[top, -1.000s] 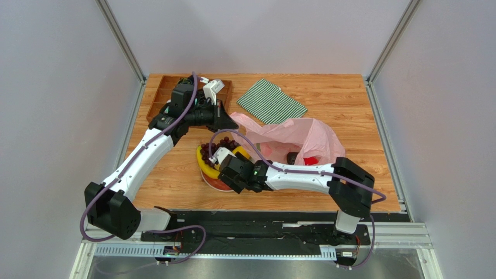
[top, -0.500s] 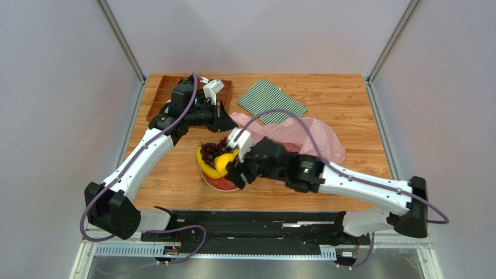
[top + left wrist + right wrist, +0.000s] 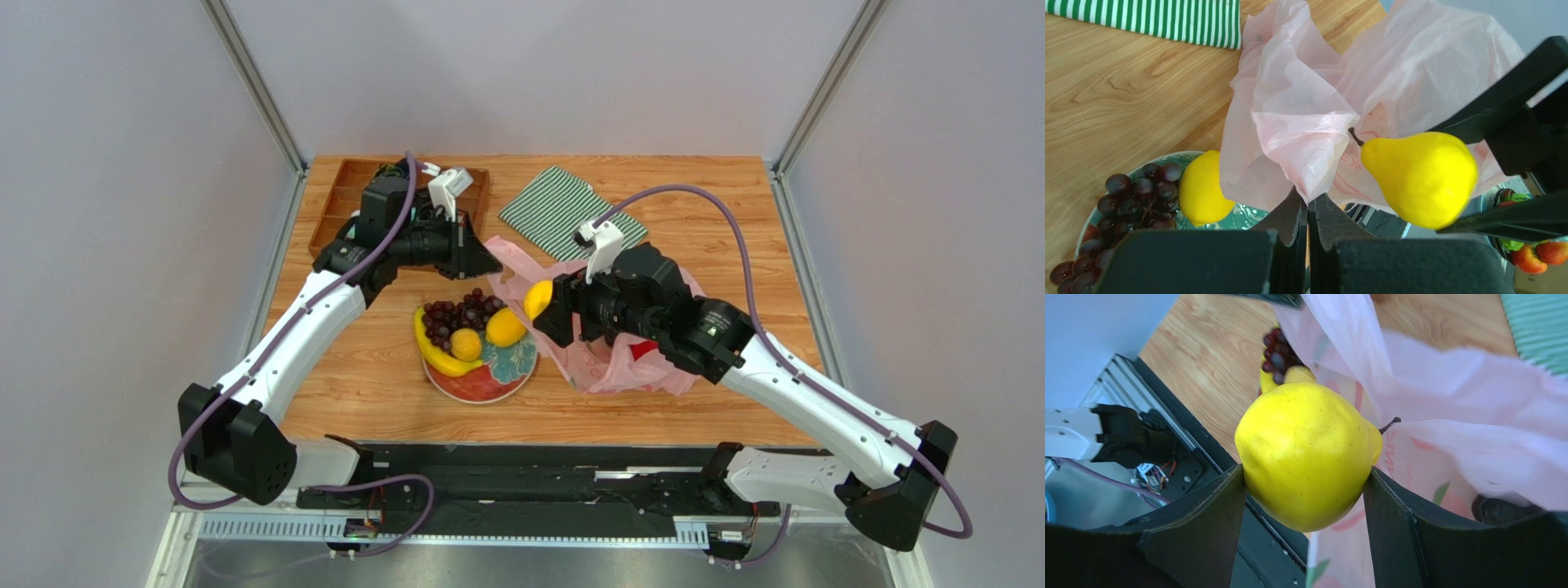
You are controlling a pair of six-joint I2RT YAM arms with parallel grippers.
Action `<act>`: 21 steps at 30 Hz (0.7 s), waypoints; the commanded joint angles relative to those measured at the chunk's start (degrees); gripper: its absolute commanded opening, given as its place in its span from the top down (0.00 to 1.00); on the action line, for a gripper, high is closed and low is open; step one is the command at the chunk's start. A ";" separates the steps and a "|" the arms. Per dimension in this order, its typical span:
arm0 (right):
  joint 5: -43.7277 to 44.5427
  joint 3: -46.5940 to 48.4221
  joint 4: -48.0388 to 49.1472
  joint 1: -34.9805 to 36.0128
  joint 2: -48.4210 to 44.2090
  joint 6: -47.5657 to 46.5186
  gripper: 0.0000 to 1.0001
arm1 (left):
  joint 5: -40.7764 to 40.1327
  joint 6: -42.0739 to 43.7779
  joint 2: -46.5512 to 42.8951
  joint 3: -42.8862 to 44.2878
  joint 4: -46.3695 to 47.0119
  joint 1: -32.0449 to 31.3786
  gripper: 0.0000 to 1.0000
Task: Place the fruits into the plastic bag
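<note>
Standing between grey walls, wooden table bears bag.

The left arm was stretched far forward, the left gripper with its jaws pressed together on a fold of the plastic bag. The right arm angled leftward, the right gripper clamping a yellow pear.
</note>
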 commanded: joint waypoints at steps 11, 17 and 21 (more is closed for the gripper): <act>-5.20 0.00 -1.13 -1.49 -3.49 1.38 0.73 | 0.47 -0.03 -0.56 1.76 0.44 -0.19 1.00; -7.76 0.09 1.70 2.91 -5.44 -0.13 0.75 | 0.47 -0.03 -0.38 1.76 0.53 -0.19 1.00; -5.57 0.79 -1.19 3.53 -0.35 1.36 0.75 | 0.38 -0.03 -0.21 1.76 0.61 -0.19 1.00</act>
